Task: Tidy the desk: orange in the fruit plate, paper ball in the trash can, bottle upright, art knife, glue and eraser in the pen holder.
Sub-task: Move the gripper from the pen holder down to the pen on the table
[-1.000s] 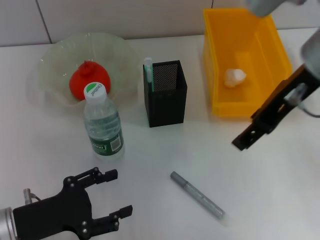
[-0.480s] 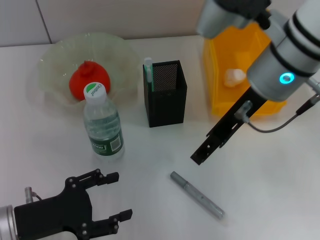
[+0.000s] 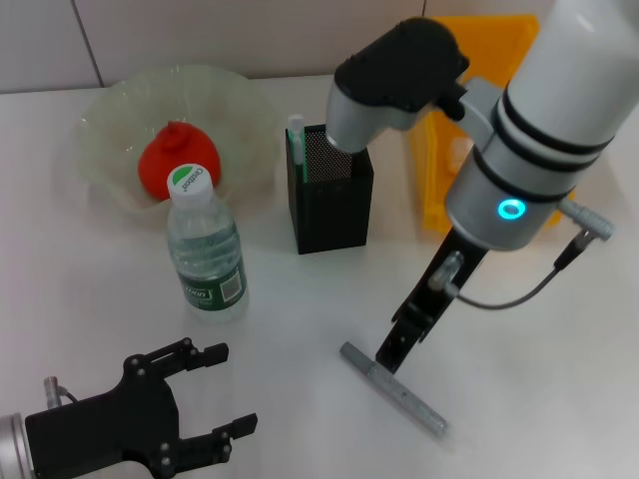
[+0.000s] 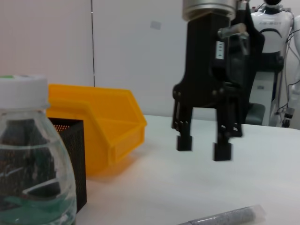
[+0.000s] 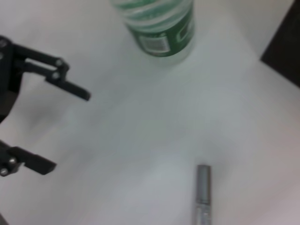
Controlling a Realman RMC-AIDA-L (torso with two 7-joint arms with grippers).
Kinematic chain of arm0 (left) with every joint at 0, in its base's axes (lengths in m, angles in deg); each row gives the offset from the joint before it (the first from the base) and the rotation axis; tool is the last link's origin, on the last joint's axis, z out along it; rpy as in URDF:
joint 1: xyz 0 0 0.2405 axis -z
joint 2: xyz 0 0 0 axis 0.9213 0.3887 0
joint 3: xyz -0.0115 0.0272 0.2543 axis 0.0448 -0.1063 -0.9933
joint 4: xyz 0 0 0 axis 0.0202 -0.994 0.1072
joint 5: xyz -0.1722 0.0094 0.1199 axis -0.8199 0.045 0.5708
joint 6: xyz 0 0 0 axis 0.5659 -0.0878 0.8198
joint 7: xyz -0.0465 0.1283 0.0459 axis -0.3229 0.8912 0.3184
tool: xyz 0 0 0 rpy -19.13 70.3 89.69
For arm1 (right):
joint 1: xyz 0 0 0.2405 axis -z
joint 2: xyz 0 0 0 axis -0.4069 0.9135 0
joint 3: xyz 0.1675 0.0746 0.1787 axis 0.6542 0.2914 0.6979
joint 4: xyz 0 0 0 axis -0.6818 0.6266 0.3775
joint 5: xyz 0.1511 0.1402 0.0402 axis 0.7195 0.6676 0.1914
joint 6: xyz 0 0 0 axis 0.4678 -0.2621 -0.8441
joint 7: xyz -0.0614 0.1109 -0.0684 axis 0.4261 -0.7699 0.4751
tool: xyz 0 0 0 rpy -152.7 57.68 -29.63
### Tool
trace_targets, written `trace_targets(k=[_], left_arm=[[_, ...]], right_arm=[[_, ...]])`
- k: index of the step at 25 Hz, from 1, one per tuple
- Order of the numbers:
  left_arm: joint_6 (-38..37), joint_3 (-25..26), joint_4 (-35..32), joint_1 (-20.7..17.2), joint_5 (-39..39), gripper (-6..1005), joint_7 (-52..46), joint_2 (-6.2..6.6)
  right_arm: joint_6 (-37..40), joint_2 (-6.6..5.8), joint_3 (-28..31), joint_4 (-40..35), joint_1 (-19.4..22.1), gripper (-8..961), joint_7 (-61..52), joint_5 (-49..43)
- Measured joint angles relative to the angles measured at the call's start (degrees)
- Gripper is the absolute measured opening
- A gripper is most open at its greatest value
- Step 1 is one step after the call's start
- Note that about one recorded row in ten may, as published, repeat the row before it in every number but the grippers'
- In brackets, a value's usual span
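The grey art knife (image 3: 394, 389) (image 5: 202, 192) (image 4: 225, 216) lies flat on the white table. My right gripper (image 3: 389, 356) (image 4: 204, 147) hangs open above its far end, holding nothing. An orange (image 3: 176, 158) rests in the glass fruit plate (image 3: 110, 130). In front of the plate the bottle (image 3: 205, 249) (image 4: 33, 164) (image 5: 157, 28) stands upright. A glue stick (image 3: 296, 135) pokes out of the black mesh pen holder (image 3: 329, 190) (image 4: 70, 154). The right arm hides the paper ball, and no eraser shows. My left gripper (image 3: 232, 389) (image 5: 70, 131) rests open at the near left.
The yellow trash can (image 3: 427, 190) (image 4: 108, 126) stands at the back right, largely behind the right arm. Bare table lies between the bottle and the knife.
The right arm has swung left and down from the yellow bin to above the art knife. The left arm has barely moved.
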Motion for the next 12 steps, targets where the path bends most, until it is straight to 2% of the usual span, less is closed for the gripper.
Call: trace_targets(k=[3,6,12], left_arm=[[0.13,0.01,0.13,-0.04,0.0,782,0.08,-0.01],[0.09,0.01,0.17,-0.12,0.0,782,0.12,0.0],[0.17,0.02,0.06,-0.26,-0.01,782,0.48,0.13]], right_arm=[[-1.62,0.02,-1.65,1.95,0.13,775,0.01,1.37],[-2.8,-0.01,-6.34,2.15,0.0,772,0.03,0.4],[-5.18,-0.04,-9.23,3.73,-0.16,766,0.03,-0.16]])
